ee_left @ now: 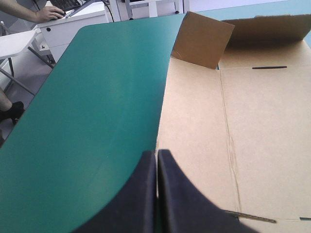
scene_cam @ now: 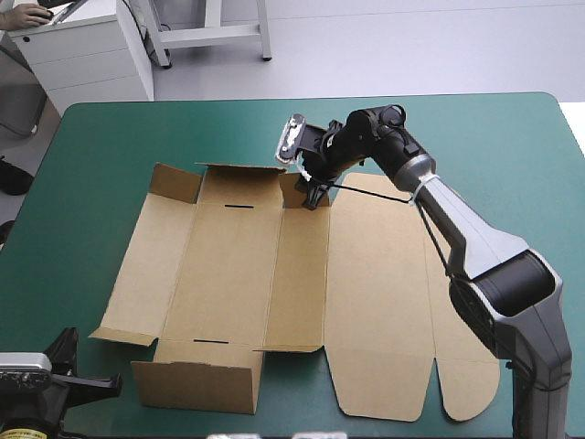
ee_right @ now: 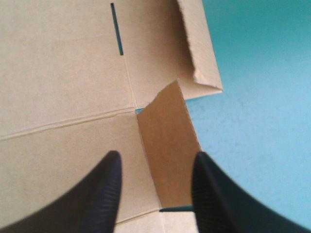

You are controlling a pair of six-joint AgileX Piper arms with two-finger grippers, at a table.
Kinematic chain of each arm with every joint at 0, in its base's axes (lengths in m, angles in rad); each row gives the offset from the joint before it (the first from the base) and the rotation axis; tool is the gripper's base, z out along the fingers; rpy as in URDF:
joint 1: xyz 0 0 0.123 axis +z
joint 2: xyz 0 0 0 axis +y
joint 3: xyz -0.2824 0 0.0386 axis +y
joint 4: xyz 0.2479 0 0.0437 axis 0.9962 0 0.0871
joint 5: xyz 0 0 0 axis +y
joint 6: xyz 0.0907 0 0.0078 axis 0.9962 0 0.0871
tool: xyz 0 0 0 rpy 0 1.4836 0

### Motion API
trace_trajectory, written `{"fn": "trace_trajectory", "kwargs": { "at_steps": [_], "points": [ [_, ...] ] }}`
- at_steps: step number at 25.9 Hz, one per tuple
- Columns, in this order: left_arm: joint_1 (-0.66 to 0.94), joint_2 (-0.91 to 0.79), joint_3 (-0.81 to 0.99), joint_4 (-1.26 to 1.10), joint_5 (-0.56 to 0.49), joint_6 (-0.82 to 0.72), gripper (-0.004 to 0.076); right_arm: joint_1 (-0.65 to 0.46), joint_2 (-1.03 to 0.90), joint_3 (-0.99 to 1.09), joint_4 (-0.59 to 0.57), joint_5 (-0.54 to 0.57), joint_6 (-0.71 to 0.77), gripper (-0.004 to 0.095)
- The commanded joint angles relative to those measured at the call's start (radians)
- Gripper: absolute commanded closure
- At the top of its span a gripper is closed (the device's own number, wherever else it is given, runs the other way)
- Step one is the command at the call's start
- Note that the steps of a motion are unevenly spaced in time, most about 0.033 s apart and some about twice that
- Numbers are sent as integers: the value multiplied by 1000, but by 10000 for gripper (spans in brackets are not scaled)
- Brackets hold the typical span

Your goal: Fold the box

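Two black fingers (ee_right: 104, 194) of the right claw (ee_right: 156, 156) are set apart, and a small upright flap (ee_right: 167, 145) of the box (scene_cam: 228, 274) is framed between them. Whether either finger touches it cannot be made out. That flap is raised at the far edge of the box, beside the fold between the tray part and the lid (scene_cam: 384, 302). Next to it a far wall (scene_cam: 242, 174) is tilted up, and a narrow slot (scene_cam: 242, 208) is cut just inside that wall.

The left claw (ee_left: 156, 154) is closed to a single point, and the left edge of the box is lined up with its tip; contact cannot be judged. In the high view this claw is cut off at the near left corner of the teal-green cover (scene_cam: 110, 146), and mostly dark parts of it are seen.

The box is spread across the middle of the cover. A near wall (scene_cam: 196, 384) is stood up and a corner flap (ee_left: 201, 39) at the far left is raised. The lid, with its rounded tabs, is laid flat to the right and is partly hidden under the right arm (scene_cam: 475, 247). The cover is seen on every side of the board.
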Motion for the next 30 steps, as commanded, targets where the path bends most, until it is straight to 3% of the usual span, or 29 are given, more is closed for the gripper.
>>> {"fn": "trace_trajectory", "kwargs": {
  "at_steps": [1,2,5,7,12,15,18,30],
  "points": [
    [-5,23,-22,-1,-84,-2,734,0,-79,-33,-84,-6,236,885],
    [-5,23,-22,-1,-84,-2,734,0,-81,-33,-107,-2,279,922],
    [-5,23,-22,-1,-84,-2,726,-2,-90,-33,-213,6,500,909],
    [-5,23,-22,-1,-84,-2,680,-2,-102,-33,-241,32,581,909],
    [-5,23,-22,-1,-84,-2,391,-14,-148,-31,-277,88,702,909],
    [-5,23,-22,-1,-84,-2,271,-36,-193,-24,-250,162,732,909],
    [-5,23,-22,-1,-84,-5,261,-72,-264,38,-205,192,732,909],
    [-5,88,-69,20,-102,-5,261,-189,-675,511,-206,61,751,909]
  ]
}}
